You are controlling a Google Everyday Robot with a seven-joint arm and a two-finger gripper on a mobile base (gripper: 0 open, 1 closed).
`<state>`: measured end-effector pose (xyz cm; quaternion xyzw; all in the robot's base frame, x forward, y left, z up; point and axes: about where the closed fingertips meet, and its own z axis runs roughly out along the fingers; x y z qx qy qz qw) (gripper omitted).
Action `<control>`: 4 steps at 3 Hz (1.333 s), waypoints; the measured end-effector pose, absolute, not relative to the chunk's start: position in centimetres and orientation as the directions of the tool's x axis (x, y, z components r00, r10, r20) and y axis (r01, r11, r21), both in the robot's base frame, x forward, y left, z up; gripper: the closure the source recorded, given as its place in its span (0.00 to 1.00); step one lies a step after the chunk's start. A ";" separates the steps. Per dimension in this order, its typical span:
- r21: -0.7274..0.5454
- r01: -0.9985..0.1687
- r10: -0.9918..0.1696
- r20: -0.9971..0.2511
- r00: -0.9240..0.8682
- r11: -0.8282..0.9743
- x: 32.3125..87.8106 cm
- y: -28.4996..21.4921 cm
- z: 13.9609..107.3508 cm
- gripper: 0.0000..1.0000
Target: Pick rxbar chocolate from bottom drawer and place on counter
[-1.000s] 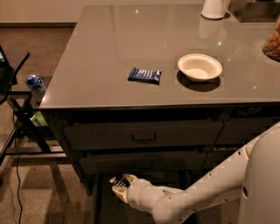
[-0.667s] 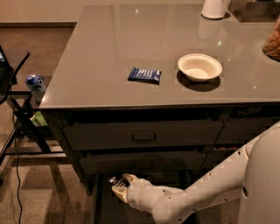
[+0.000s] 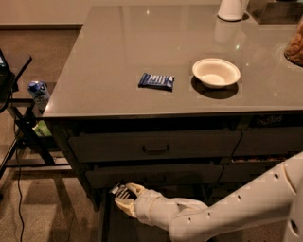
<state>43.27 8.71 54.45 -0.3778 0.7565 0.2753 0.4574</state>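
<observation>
Light is being reflected by the glossy, smooth grey countertop (image 3: 104, 71). A shiny blue wrapped bar (image 3: 156, 81) and a matt cream bowl (image 3: 216, 72) are being borne on it. The smooth, pale, plastic-looking gripper (image 3: 124, 197) is being held in the matt dark bottom drawer (image 3: 108, 226).

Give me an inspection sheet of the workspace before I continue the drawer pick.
Surface: counter, grey, glossy, with light reflections.
Job's things: bottom drawer pulled open, dark inside. A small dark item with pale print, likely the rxbar chocolate, sits at the gripper; it is not on the counter yet.
Clutter: blue-wrapped bar and white bowl mid-counter, white vessel at the far edge, jar at the right edge.
Grippers: gripper low at the bottom drawer's left front.
Cables: dark cable running down to the floor on the left.
Surroundings: blue can on a dark stand left of the cabinet.
</observation>
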 end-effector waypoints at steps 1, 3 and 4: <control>0.042 -0.861 -0.295 -0.930 -0.219 0.506 42.4 9.8 58.3 1.00; 0.024 -0.865 -0.305 -0.931 -0.202 0.501 42.5 10.1 59.4 1.00; -0.018 -0.875 -0.310 -0.939 -0.152 0.484 42.7 10.6 62.4 1.00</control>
